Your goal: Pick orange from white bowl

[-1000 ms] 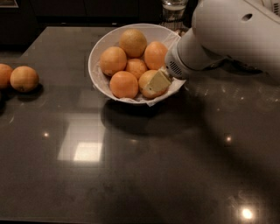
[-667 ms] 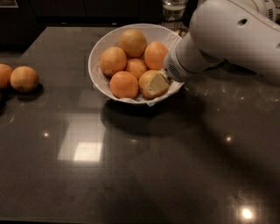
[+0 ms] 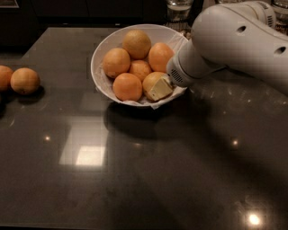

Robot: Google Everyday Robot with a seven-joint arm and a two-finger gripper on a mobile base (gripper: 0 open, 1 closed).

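The white bowl (image 3: 96, 74) stands at the back middle of the dark table, lined with crinkled white paper and holding several oranges. The paler, yellowish orange (image 3: 151, 80) lies at the bowl's front right. My gripper (image 3: 160, 89) comes in from the right on a thick white arm (image 3: 234, 40). It sits right on this orange at the bowl's front right rim, and its pale tip covers the fruit's lower right side. The arm's wrist hides the rest of the gripper and part of the bowl's right rim.
Two loose oranges (image 3: 24, 81) lie at the table's left edge, one cut off by the frame. A glass jar (image 3: 179, 9) stands behind the bowl. The dark, glossy table (image 3: 135, 170) extends toward the front.
The arm's body has shifted slightly. The gripper stays on the same pale orange in the bowl, and the oranges have not moved.
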